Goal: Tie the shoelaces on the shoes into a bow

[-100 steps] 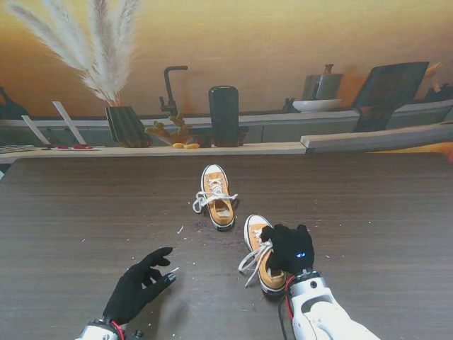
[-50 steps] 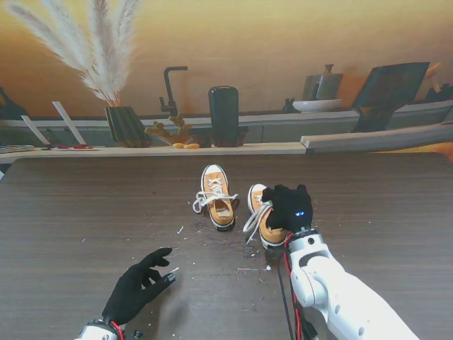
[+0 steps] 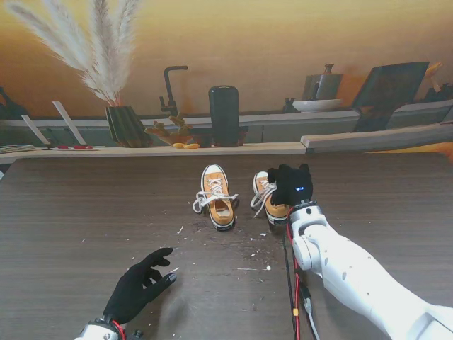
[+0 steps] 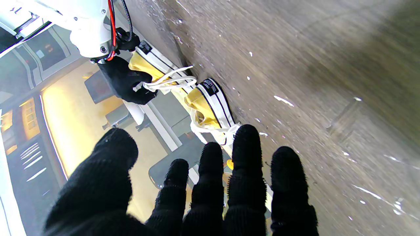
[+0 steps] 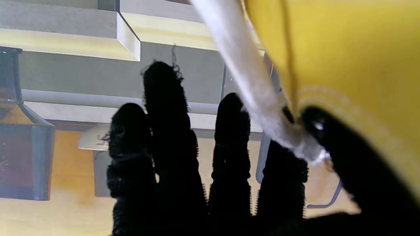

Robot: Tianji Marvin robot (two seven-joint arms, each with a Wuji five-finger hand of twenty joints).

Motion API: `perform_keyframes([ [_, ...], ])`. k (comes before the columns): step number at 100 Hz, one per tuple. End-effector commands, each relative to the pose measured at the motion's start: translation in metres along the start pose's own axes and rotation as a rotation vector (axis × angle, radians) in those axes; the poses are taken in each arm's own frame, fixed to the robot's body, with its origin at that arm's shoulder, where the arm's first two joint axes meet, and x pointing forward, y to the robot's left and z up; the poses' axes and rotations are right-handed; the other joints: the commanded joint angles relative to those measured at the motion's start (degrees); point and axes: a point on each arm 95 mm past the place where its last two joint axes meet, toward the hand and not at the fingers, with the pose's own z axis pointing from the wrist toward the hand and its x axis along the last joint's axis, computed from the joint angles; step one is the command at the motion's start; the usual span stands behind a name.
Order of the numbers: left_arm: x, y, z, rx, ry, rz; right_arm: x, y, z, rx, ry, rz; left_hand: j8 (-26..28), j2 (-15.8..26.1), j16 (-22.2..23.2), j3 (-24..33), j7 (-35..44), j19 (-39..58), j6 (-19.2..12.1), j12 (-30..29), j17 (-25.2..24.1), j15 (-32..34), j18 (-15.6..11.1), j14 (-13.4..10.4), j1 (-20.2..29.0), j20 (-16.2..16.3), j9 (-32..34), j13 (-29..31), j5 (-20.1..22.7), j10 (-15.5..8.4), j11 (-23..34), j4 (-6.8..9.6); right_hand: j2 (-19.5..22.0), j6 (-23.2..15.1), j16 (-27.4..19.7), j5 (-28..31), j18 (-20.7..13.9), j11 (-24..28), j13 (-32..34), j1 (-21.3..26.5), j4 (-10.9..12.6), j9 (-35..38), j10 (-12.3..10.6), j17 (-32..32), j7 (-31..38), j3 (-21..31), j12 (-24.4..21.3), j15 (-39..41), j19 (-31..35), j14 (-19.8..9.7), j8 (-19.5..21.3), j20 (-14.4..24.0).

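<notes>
Two yellow sneakers with white laces stand side by side in the middle of the table. The left sneaker point(image 3: 216, 199) stands alone, its laces point(image 3: 206, 199) loose and spilling over its side. My right hand point(image 3: 291, 185) is shut on the right sneaker point(image 3: 268, 195), covering its heel half; loose laces point(image 3: 262, 200) hang off its left side. In the right wrist view the yellow shoe wall point(image 5: 344, 49) and a lace point(image 5: 249, 82) sit against my thumb. My left hand point(image 3: 139, 286) hovers open above the table nearer to me, fingers apart, holding nothing. The left wrist view shows both sneakers point(image 4: 210, 105) beyond its fingers point(image 4: 246, 170).
Small white scraps point(image 3: 249, 268) litter the wood table point(image 3: 85, 212) between my hands. A wooden ledge point(image 3: 177, 150) runs along the far edge with a vase of plumes point(image 3: 126, 125), a black cylinder point(image 3: 224, 115) and a tap point(image 3: 170, 88).
My right hand has carried the right sneaker away from me, from near the table's front to beside the left sneaker. The left hand and left sneaker have stayed put.
</notes>
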Motion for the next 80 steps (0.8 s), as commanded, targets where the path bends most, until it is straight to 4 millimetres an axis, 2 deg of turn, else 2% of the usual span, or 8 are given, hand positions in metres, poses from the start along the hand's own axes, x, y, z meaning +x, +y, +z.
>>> perform_keyframes([
  [1,0.003,0.002,0.0,-0.02,0.004,0.004,0.001,0.006,0.011,0.003,0.005,0.006,0.82,2.63,0.04,-1.57,-0.34,-0.11,-0.45,-1.03,-0.65,-0.71,2.02,0.14,0.79,1.0,-0.82,-1.17,1.08,0.43,-0.77,-0.07,1.39,-1.04,-0.66,-2.65,-0.08,0.67,-1.12,-2.35,-0.8,-2.65,-0.12,-1.43,1.34,0.67,-0.8,-1.21,-0.79,2.16,0.97,-0.78],
  [13,0.003,0.002,0.0,-0.023,0.006,0.002,0.002,0.003,0.006,0.038,0.019,0.002,0.83,2.67,0.04,-1.63,-0.36,-0.2,-0.43,-1.06,-0.77,-0.73,2.05,0.11,0.76,1.0,-0.93,-1.19,1.09,0.49,-0.84,-0.07,1.73,1.97,1.23,-4.43,-0.34,0.75,-3.28,-6.57,-0.7,-5.51,0.07,-2.99,-2.31,1.26,-0.64,-2.42,-1.69,1.83,2.06,-1.56],
  [17,0.003,0.002,0.0,-0.026,0.006,0.002,0.002,0.003,0.003,0.057,0.018,0.005,0.83,2.73,0.03,-1.66,-0.39,-0.2,-0.54,-1.06,-0.77,-0.78,2.05,0.02,0.73,1.01,-0.89,-1.26,1.02,0.38,-0.83,-0.07,2.82,4.29,3.67,-5.03,-0.43,0.35,-4.79,-8.86,2.56,-7.0,0.31,-4.05,-6.33,1.66,-0.81,-3.15,-2.31,1.66,4.69,-1.73],
  [20,0.003,0.003,0.0,-0.029,0.006,0.001,0.004,0.005,-0.001,0.073,0.017,0.013,0.83,2.73,0.03,-1.63,-0.39,-0.21,-0.46,-1.07,-0.76,-0.79,2.05,0.07,0.82,1.01,-0.98,-1.27,1.04,0.45,-0.87,-0.07,3.85,6.06,5.89,-5.7,-0.45,-0.06,-6.54,-10.94,7.93,-8.22,0.57,-5.03,-8.85,2.1,-1.05,-3.32,-2.95,1.41,7.18,-1.79],
  [23,0.003,0.003,0.0,-0.03,0.006,-0.001,0.005,0.006,-0.004,0.086,0.014,0.021,0.84,2.69,0.04,-1.68,-0.39,-0.21,-0.4,-1.07,-0.76,-0.76,2.05,0.11,0.8,1.02,-0.95,-1.22,1.06,0.45,-0.87,-0.08,4.39,7.08,9.34,-6.61,-0.48,-0.46,-7.88,-12.07,9.54,-9.59,0.89,-5.99,-11.37,1.61,-1.4,-4.11,-3.59,1.18,10.71,-1.67],
  [34,0.004,0.003,-0.001,-0.031,0.009,-0.004,0.008,0.014,-0.018,0.127,0.011,0.043,0.85,2.66,0.03,-1.69,-0.4,-0.26,-0.37,-1.1,-0.8,-0.8,1.99,0.04,0.92,1.02,-0.98,-1.25,1.09,0.53,-0.91,-0.07,5.64,9.21,19.75,-10.78,-0.78,-2.48,-14.31,-15.19,9.35,-14.64,1.78,-9.81,-14.23,-1.02,-2.71,-4.97,-6.01,0.07,10.36,-1.72],
  [44,0.005,0.003,-0.002,-0.03,0.013,-0.007,0.009,0.024,-0.032,0.153,0.009,0.052,0.83,2.7,0.01,-1.75,-0.47,-0.27,-0.35,-1.15,-0.8,-0.89,1.99,0.07,0.89,1.03,-1.1,-1.38,1.08,0.52,-1.01,-0.08,6.41,10.49,24.29,-13.64,-0.89,-4.59,-18.27,-17.18,9.08,-17.95,2.4,-12.63,-16.08,-2.41,-4.0,-6.39,-8.07,-0.26,9.3,-2.0],
  [80,0.006,0.002,-0.007,-0.027,0.027,-0.014,0.012,0.071,-0.089,0.128,-0.004,0.173,0.97,2.79,-0.09,-1.87,-0.28,-0.66,-0.43,-1.24,-1.19,-1.3,1.91,0.22,1.11,0.97,-1.17,-1.83,1.87,0.67,-1.17,-0.08,11.86,11.84,23.38,-17.85,-1.47,-13.36,-24.89,-18.36,9.41,-23.04,4.29,-18.84,-20.62,-6.81,-10.26,-12.57,-15.05,1.4,5.79,-3.9],
])
